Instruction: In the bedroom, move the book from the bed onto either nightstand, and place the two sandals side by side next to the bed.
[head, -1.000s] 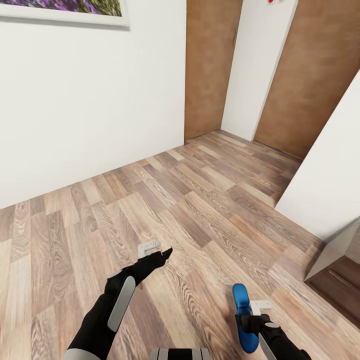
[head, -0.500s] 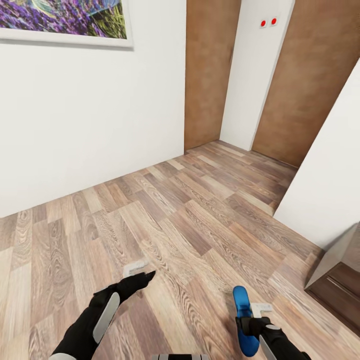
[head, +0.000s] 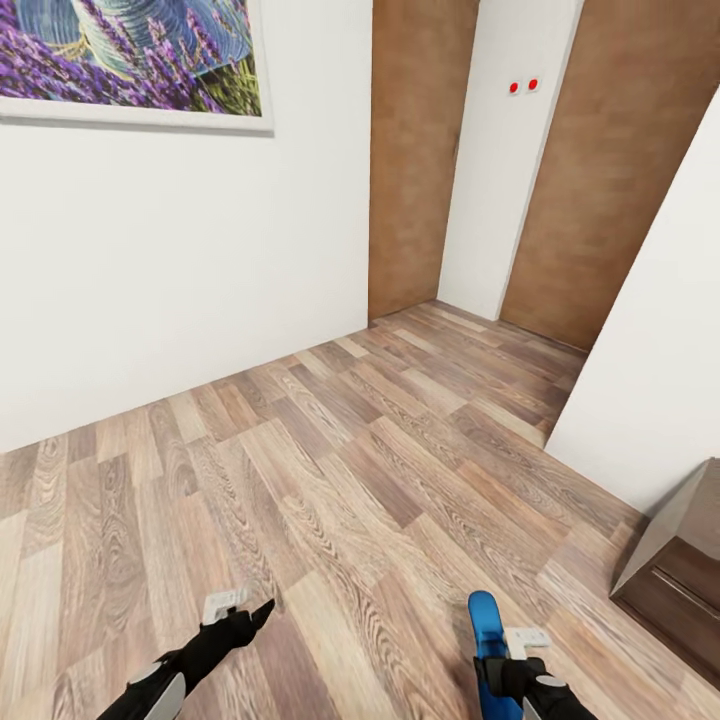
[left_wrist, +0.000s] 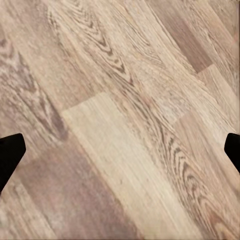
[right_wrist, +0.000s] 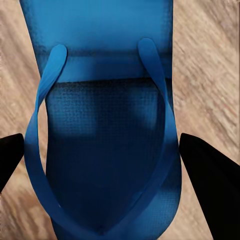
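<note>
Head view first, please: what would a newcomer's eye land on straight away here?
Probably the bright blue sandal, held by the right gripper low over the wood-plank floor. Next, the lavender picture on the white wall at upper left, and the brown doors beyond.

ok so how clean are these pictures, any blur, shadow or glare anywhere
Head view: sharp, evenly lit, no glare; the wood floor shows crisp grain and the walls lean outward from wide-angle stretch. Left wrist view: the planks look soft and slightly blurred. Right wrist view: the blue sandal is very close, with a darker shaded band across its sole under the straps.
</note>
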